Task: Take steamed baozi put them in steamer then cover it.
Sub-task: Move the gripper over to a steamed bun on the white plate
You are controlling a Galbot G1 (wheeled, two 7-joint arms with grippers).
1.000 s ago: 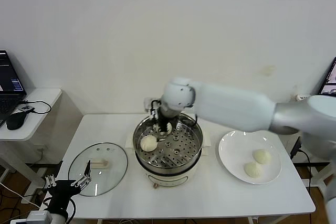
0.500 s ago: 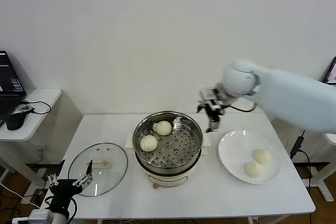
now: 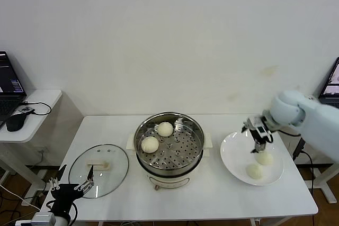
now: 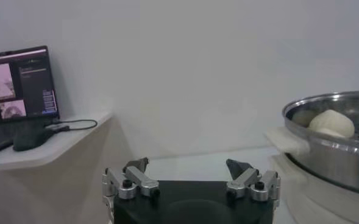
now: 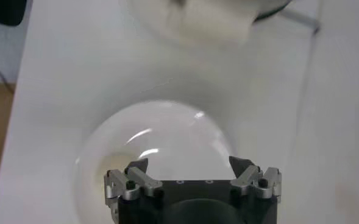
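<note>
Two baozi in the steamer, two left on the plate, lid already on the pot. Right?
Not the lid. The head view shows the cover lying flat on the table, to the robot's left of the steamer, which stands open. The rest holds: two baozi in the steamer, two on the plate.

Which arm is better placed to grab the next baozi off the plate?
Right. Its open end effector hovers over the plate, just above a baozi; the left end effector is raised near the lid.
</note>
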